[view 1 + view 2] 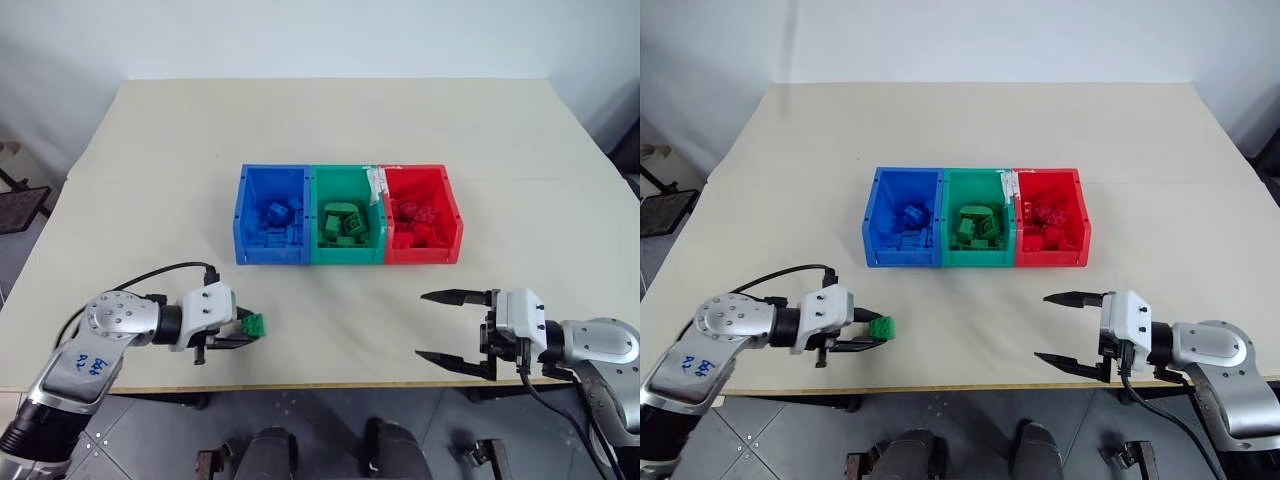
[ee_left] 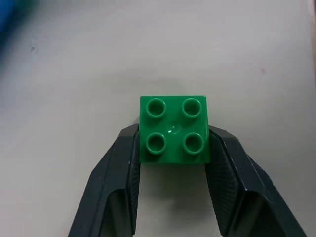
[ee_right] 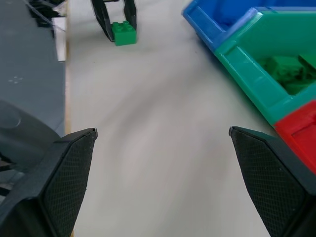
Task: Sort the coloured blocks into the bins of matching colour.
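Left gripper (image 1: 243,331) clamps a green block (image 2: 173,129) near table's (image 1: 330,120) front edge, its far side hidden. Right gripper (image 1: 437,326) gapes wide, empty; bins (image 1: 346,214) mid-table, contents partly hidden.

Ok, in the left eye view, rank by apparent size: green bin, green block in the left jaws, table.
1. Table
2. Green bin
3. Green block, smallest though nearest the camera.

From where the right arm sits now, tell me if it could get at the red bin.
Probably yes. The right gripper stands open and empty over bare table, and the red bin lies ahead of it with nothing between. The left gripper is far off, shut on the green brick.
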### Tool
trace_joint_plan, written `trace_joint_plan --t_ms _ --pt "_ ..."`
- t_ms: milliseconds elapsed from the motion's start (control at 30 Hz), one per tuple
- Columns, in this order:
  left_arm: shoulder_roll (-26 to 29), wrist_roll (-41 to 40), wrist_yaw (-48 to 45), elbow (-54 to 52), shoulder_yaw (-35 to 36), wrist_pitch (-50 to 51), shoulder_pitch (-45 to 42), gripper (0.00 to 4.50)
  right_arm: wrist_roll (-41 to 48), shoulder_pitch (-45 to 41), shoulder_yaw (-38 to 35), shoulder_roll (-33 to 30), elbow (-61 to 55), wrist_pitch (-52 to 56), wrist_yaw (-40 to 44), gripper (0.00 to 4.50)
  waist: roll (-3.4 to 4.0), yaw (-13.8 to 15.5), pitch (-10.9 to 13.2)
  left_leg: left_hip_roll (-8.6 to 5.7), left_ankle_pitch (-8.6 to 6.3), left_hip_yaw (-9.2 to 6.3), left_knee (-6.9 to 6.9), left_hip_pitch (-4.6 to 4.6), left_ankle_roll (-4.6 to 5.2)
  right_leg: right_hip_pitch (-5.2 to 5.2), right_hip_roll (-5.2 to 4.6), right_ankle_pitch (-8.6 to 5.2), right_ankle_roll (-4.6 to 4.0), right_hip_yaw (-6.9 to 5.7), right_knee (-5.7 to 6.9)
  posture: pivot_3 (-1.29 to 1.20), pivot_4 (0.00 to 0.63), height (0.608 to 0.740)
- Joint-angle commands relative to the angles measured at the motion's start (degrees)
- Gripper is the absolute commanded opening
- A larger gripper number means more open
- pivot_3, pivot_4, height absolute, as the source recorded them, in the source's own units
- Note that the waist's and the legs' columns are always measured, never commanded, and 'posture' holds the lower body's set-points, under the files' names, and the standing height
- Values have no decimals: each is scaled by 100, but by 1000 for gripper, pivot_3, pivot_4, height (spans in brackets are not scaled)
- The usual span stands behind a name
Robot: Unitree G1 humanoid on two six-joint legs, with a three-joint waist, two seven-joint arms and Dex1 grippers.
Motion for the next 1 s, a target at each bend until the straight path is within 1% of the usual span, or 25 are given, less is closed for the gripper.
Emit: trace_joint_plan --t_ms 33,67,100,167,200,333,367,467,533,600,767,833,900,1000 --pt "-465 -774 411 -373 412 633 -455 1479 245 365 -561 219 -559 99 -577 4500 0 12 0 0 0 -2 0 0 0 0 0 0 0 -1 3 0 150 740" --pt "-596 -885 508 -387 451 751 -562 1479 259 459 -638 279 -655 116 -710 4500 -3 14 -1 -1 0 -6 -1 0 0 0 0 1 1 -1 4 0 150 740" --pt "-921 -872 760 -300 445 642 -870 1479 299 598 -790 425 -788 180 -985 4500 -5 13 -2 1 0 -6 1 1 -1 0 0 0 1 -2 7 0 150 740" --pt "-1558 -493 1444 221 285 413 -1719 1479 353 828 -1155 861 -1038 274 -1742 4500 -10 82 -3 -4 0 -7 6 0 0 5 -1 1 2 -2 5 0 150 740" --pt "-1753 -370 1606 436 221 325 -2010 1479 353 890 -1263 1017 -1129 312 -2001 4500 -14 119 -5 -2 0 -8 15 -1 0 7 0 1 2 -2 5 0 150 740" --pt "-2374 23 1648 1618 -241 -193 -3029 1479 228 1086 -1459 1363 -1369 343 -2604 4500 -13 119 -11 -7 1 4 20 1 0 9 1 3 -1 5 2 0 150 740" --pt "-2553 193 1504 2126 -463 -475 -3383 1479 182 1134 -1445 1397 -1434 340 -2690 4500 -13 113 -10 -6 0 6 19 0 0 8 3 3 -1 5 -2 0 150 740" --pt "-2828 661 1389 3304 -839 -1092 -4054 1479 115 1194 -1351 1418 -1584 343 -2836 4500 -13 115 -10 -5 1 9 12 -2 0 6 9 3 -1 6 -14 0 150 740" --pt "-2966 777 1459 3866 -860 -1250 -4319 1479 81 1200 -1288 1418 -1664 343 -2904 4500 -13 86 -10 -5 1 12 5 -1 1 6 10 3 -1 6 -18 0 150 740" --pt "-3069 867 1513 4306 -850 -1327 -4535 2214 46 1186 -1245 1403 -1727 330 -2956 4500 -13 50 -10 -3 1 16 -4 1 1 3 11 3 -1 7 -19 0 150 740" --pt "-2826 764 1290 4055 -611 -1708 -4388 3727 78 1011 -1227 1321 -1531 252 -2835 4500 -14 -25 -9 -2 1 15 -10 -2 1 -2 11 3 0 6 -19 0 150 740" --pt "-2521 441 739 3562 -460 -1833 -3988 4382 107 923 -1153 1230 -1383 224 -2617 4500 -11 -58 -11 0 1 14 -11 -1 1 -3 12 3 0 5 -18 0 150 740" --pt "-2017 382 302 3058 -351 -2157 -3470 4382 88 829 -1054 1128 -1189 167 -2363 4500 -9 -93 -12 3 1 15 -15 4 1 -3 12 3 0 6 -14 0 150 740" --pt "-1201 -323 -246 2228 403 -1978 -2432 4382 85 660 -1017 944 -823 20 -1997 4500 -7 -177 -11 11 1 12 -19 7 1 -6 17 3 0 5 -8 0 150 740"
